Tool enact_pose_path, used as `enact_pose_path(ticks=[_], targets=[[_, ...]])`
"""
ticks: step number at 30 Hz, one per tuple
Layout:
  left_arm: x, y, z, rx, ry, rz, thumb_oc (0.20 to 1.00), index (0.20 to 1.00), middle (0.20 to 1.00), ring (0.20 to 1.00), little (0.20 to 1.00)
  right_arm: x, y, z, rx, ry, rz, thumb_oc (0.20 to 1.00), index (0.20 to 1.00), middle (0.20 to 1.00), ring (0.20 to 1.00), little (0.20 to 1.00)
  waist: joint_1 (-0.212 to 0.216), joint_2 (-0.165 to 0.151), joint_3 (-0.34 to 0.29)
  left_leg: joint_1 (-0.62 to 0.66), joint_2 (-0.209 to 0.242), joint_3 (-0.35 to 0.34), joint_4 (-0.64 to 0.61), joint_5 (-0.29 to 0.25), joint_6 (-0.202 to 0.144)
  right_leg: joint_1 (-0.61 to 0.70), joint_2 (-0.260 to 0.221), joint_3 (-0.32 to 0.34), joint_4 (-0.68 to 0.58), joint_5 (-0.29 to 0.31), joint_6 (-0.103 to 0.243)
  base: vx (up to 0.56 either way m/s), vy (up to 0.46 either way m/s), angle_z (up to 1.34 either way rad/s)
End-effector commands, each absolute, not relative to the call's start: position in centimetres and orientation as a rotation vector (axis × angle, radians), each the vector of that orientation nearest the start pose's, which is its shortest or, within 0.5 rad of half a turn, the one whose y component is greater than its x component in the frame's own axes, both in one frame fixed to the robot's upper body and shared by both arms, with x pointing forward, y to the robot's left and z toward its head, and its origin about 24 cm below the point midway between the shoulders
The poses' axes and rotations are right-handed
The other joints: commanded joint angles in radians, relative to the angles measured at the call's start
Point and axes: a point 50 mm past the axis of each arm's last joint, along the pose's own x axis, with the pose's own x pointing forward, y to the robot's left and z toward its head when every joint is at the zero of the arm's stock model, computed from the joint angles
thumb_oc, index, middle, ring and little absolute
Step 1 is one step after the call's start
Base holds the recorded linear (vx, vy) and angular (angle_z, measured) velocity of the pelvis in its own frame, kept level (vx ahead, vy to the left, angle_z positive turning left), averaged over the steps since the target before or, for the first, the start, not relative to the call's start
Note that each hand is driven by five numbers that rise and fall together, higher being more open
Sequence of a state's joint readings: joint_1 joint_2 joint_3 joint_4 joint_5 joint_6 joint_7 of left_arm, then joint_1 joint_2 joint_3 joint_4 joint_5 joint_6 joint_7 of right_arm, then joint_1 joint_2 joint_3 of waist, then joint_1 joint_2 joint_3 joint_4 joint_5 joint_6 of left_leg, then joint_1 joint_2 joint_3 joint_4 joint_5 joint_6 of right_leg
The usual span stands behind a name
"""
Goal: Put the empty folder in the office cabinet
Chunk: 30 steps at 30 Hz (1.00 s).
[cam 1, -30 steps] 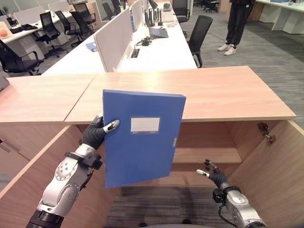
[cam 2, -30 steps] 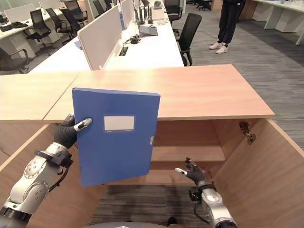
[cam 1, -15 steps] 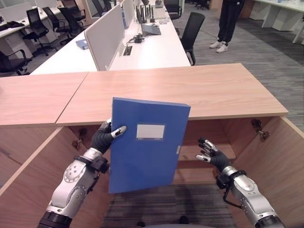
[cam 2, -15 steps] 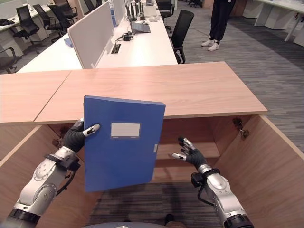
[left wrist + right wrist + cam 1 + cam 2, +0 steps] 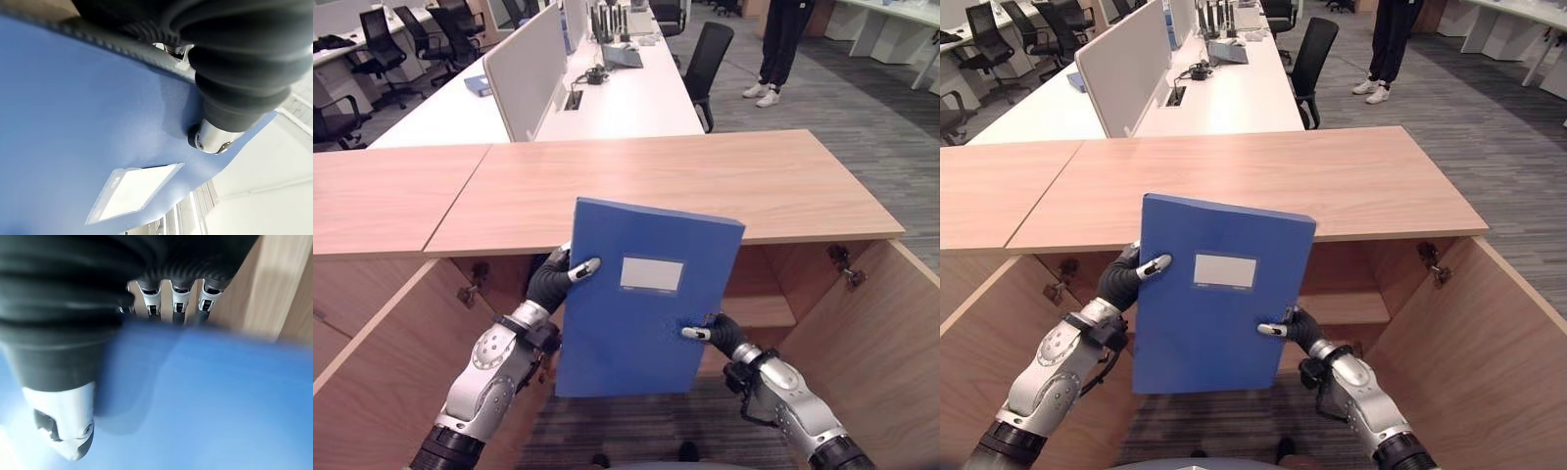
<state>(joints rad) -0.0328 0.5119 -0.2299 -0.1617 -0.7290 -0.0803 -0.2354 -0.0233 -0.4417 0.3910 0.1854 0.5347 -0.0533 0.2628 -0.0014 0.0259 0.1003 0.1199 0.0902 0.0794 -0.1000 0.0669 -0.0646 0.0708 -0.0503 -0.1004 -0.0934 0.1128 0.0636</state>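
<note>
A blue folder [image 5: 641,313] with a white label is held upright in front of the open wooden cabinet [image 5: 705,181], tilted slightly to the right. My left hand [image 5: 548,284] is shut on its left edge, thumb pressed on the front cover [image 5: 73,122]. My right hand [image 5: 724,335] is open around the lower right edge: the thumb lies on the front and the fingers [image 5: 178,303] reach behind the folder [image 5: 205,401]. The folder hides the middle of the cabinet's inside.
Both cabinet doors stand open, the left door [image 5: 382,362] and the right door [image 5: 891,333]. A shelf [image 5: 769,311] shows inside at the right. Beyond the top are white desks with a partition [image 5: 524,64], a black chair [image 5: 710,59] and a standing person [image 5: 783,44].
My right hand has risen from low in front of the cabinet and reached the folder's right edge, still open. The folder has shifted a little to the right and tilted.
</note>
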Motion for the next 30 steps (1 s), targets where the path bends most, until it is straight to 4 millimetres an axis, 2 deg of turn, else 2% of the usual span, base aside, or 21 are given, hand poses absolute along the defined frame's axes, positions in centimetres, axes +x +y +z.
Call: enact_pose_path(ticks=[1,5,14,15,16,19,30], targets=[[25.3,14.3,13.2,-0.242,-0.323,-0.659,0.2,0.2,0.2,0.2,0.2,25.4,-12.0,3.8,0.191,0.068,0.645,1.0,1.0,1.0,1.0,1.0,-0.003,-0.04,-0.01,0.024,0.022,0.035,0.013,-0.074,-0.035,0.089,-0.099,0.004,0.015,-0.148,0.099,0.0,0.0,0.0],[25.3,13.1,13.1,-0.263,-0.308,-0.715,0.2,0.2,0.2,0.2,0.2,25.6,-10.8,4.8,0.223,0.029,0.691,1.0,1.0,1.0,1.0,1.0,-0.006,-0.042,-0.009,0.024,0.02,0.029,0.013,-0.077,-0.033,0.09,-0.098,0.007,0.019,-0.152,0.098,0.01,-0.005,0.02],[25.1,11.9,12.7,-0.316,-0.274,-0.776,0.2,0.2,0.2,0.2,0.2,25.6,-9.5,4.5,0.261,0.054,0.731,1.0,1.0,1.0,1.0,1.0,-0.007,-0.041,-0.007,0.027,0.019,0.026,0.013,-0.079,-0.031,0.092,-0.097,0.007,0.022,-0.153,0.098,0.0,0.0,0.0],[25.1,11.7,12.7,-0.324,-0.264,-0.793,0.2,0.2,0.2,0.2,0.2,25.4,-9.1,4.4,0.284,0.064,0.758,0.831,0.831,0.831,0.831,0.831,-0.007,-0.041,-0.006,0.027,0.02,0.027,0.013,-0.078,-0.031,0.092,-0.097,0.007,0.022,-0.153,0.098,0.0,0.0,0.0],[24.9,11.5,12.5,-0.341,-0.248,-0.813,0.2,0.2,0.2,0.2,0.2,25.1,-8.8,4.6,0.317,0.065,0.784,0.2,0.2,0.2,0.2,0.2,-0.008,-0.041,-0.007,0.028,0.021,0.026,0.013,-0.078,-0.032,0.093,-0.096,0.006,0.022,-0.155,0.097,0.0,0.0,0.0],[24.8,11.6,12.3,-0.346,-0.239,-0.809,0.2,0.2,0.2,0.2,0.2,25.1,-8.8,4.6,0.372,0.06,0.781,0.2,0.2,0.2,0.2,0.2,-0.007,-0.041,-0.006,0.027,0.021,0.024,0.013,-0.078,-0.033,0.095,-0.096,0.002,0.022,-0.155,0.098,0.0,0.0,0.0],[24.6,12.3,11.9,-0.359,-0.236,-0.786,0.2,0.2,0.2,0.2,0.2,24.5,-9.1,4.3,0.395,0.079,0.807,0.2,0.2,0.2,0.2,0.2,-0.003,-0.043,-0.004,0.03,0.022,0.019,0.013,-0.079,-0.033,0.095,-0.094,0.001,0.028,-0.158,0.097,0.0,0.0,0.0]])
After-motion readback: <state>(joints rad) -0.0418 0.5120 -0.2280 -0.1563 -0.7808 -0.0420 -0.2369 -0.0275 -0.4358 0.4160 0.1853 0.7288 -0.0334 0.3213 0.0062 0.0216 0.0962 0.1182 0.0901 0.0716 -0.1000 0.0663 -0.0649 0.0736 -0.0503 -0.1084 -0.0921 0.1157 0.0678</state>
